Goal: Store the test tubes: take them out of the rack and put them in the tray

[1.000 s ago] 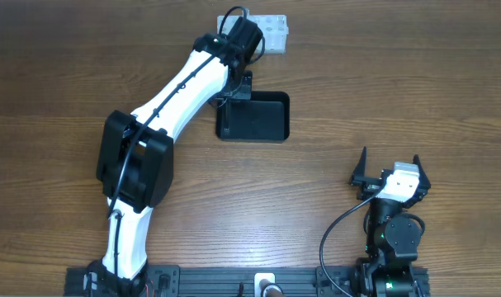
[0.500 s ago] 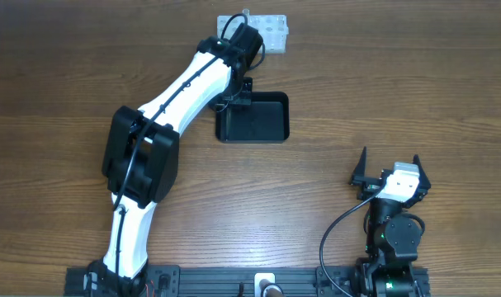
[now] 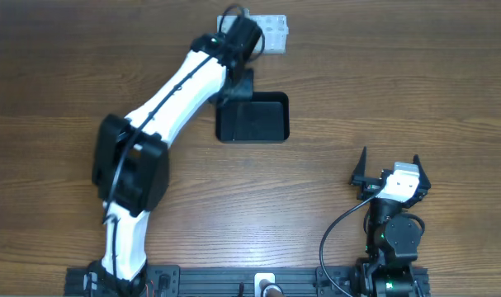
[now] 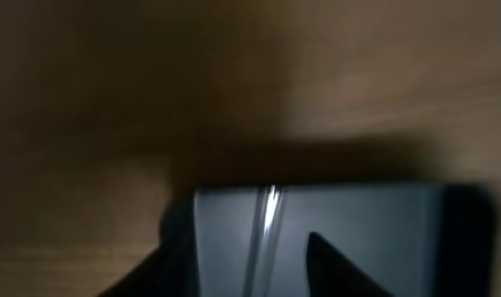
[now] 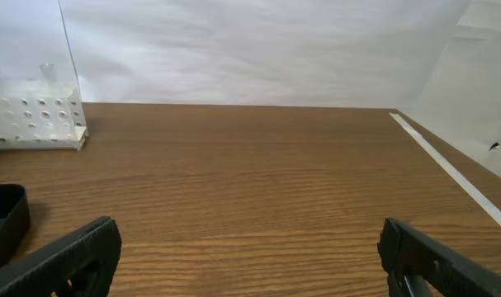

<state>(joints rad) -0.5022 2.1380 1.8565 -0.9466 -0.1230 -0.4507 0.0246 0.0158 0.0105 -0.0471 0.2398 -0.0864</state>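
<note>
Right now we are seeing the left gripper hanging low over the left end of the black rectangular plastic tray, just below the clear perforated plastic rack. Its jaws are looking spread in the blurred left wrist view. The thin clear glass test tube is running between them without touching either one, apparently lying on the tray floor. We are judging this as the release step, with the gripper low so the glass does not drop or roll. The right gripper is being held near its base, well above the brown wooden table, jaws wide apart and holding nothing, probably parked there to leave the left arm room.
</note>
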